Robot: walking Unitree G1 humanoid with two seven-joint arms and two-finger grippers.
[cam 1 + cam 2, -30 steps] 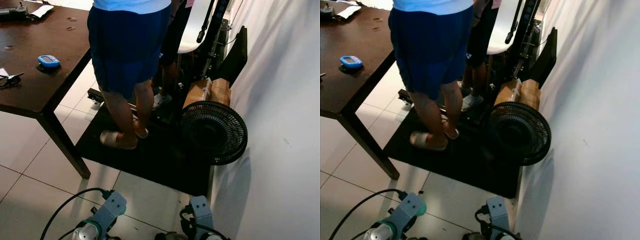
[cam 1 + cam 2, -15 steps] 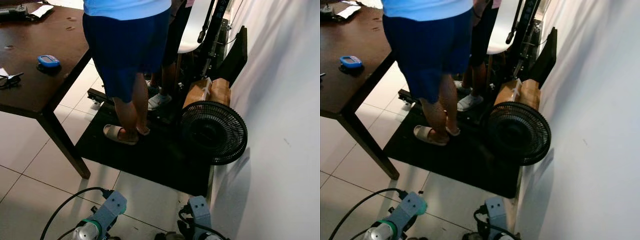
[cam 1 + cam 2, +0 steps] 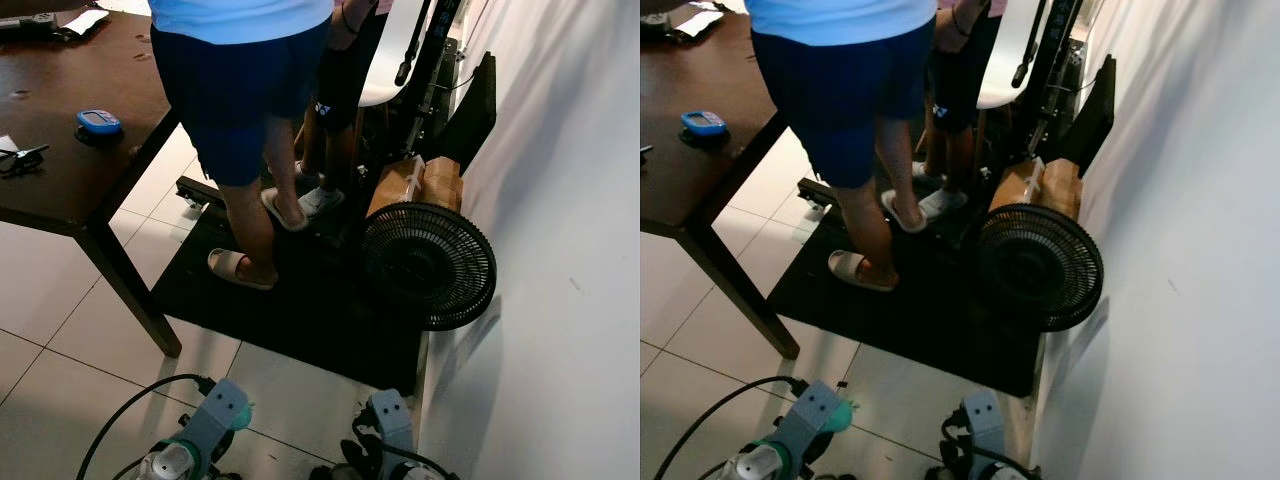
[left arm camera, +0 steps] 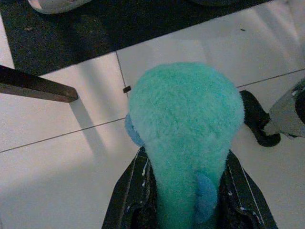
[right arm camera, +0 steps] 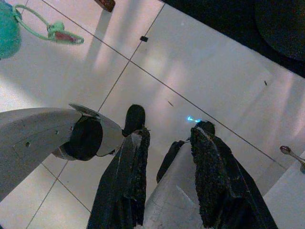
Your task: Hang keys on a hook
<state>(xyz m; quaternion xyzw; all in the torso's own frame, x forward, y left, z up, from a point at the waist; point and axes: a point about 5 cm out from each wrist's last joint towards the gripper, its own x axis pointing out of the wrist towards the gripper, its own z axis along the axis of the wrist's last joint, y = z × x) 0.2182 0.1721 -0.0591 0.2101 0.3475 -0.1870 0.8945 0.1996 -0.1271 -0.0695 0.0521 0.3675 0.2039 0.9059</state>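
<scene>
Clenched on a teal plush keychain (image 4: 183, 143), my left gripper (image 4: 183, 210) hangs low over the white tiled floor (image 4: 57, 162), the fuzzy ball squeezed between its two black fingers (image 4: 126, 191) with a small blue patch showing on each side. From my right wrist camera the same plush sits at the corner of the picture with a pale green ring and clip (image 5: 50, 29) trailing from it, hanging free above the tiles. My right gripper (image 5: 169, 176) holds nothing; its two fingers (image 5: 212, 176) stand apart with only floor and my own grey leg between them. Both arms have stayed at about the same height in my head view since a second ago, the left forearm (image 3: 205, 435) and right forearm (image 3: 385, 430) still close to the bottom edge. Ahead of me a person in blue shorts (image 3: 235, 90) stands on the black mat (image 3: 300, 300), and that person has shifted: a second ago both sandalled feet were planted side by side, while now one sandal (image 3: 238, 268) stays flat on the mat and the other foot (image 3: 283, 208) is lifted back on its toe, further from me. A second person's legs (image 3: 335, 100) are in view behind the first person. The black floor fan (image 3: 428, 265) leans near the white wall (image 3: 560, 250), and the dark surface (image 3: 60, 150) with a blue device (image 3: 97, 122) near its right edge has not moved.
</scene>
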